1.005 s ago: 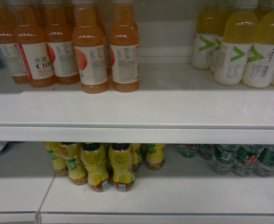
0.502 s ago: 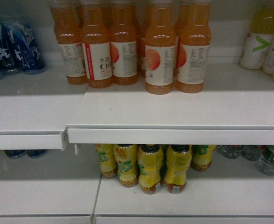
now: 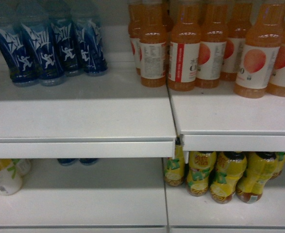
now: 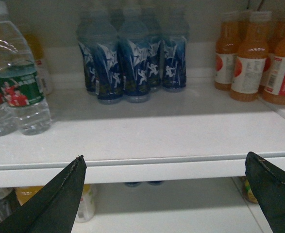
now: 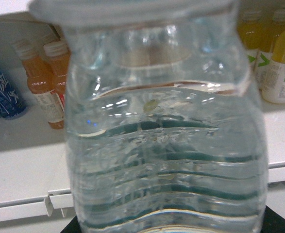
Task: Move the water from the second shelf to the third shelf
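A clear ribbed water bottle (image 5: 166, 145) fills the right wrist view, close to the lens. My right gripper (image 5: 174, 227) is shut on it, and only dark finger edges show at the bottom corners. Two more water bottles (image 4: 21, 92) with green labels and red-shirted figures stand at the left of the upper shelf (image 4: 157, 165) in the left wrist view. In front of that shelf's edge my left gripper (image 4: 165, 160) hangs open, holding nothing. Neither gripper shows in the head view.
Blue-labelled bottles (image 3: 50, 48) stand at the upper shelf's left and orange drink bottles (image 3: 205, 53) at its right. Yellow bottles (image 3: 220, 174) fill the lower shelf's right, with a yellow-white bottle (image 3: 4, 177) at its left. A seam (image 3: 174, 131) splits the shelf boards.
The head view has swung left along the shelves. The orange and yellow bottles have slid rightward in the frame, and the blue bottles now fill the upper left.
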Motion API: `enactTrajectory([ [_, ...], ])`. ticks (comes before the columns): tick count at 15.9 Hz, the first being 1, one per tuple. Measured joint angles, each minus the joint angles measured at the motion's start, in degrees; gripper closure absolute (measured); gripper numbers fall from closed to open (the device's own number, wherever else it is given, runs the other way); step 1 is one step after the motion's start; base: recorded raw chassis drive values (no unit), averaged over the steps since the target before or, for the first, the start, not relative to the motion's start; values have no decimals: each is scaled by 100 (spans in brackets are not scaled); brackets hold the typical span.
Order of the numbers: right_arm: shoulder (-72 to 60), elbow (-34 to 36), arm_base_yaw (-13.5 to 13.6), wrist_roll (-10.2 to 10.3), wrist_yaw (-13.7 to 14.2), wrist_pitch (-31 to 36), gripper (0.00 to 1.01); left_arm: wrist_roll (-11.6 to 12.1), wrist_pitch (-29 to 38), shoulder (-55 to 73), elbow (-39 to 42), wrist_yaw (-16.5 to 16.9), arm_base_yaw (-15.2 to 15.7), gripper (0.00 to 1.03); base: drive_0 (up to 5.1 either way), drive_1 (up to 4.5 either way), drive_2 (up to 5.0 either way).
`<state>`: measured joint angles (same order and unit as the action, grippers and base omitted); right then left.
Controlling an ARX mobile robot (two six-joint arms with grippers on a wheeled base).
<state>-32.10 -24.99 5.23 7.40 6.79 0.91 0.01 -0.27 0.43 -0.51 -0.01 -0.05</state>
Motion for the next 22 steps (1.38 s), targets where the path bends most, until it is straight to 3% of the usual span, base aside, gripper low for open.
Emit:
enactTrajectory([
  [22, 33, 2, -4, -17, 20, 22, 58, -2, 4, 0, 0, 0, 0, 5, -504, 241, 241],
])
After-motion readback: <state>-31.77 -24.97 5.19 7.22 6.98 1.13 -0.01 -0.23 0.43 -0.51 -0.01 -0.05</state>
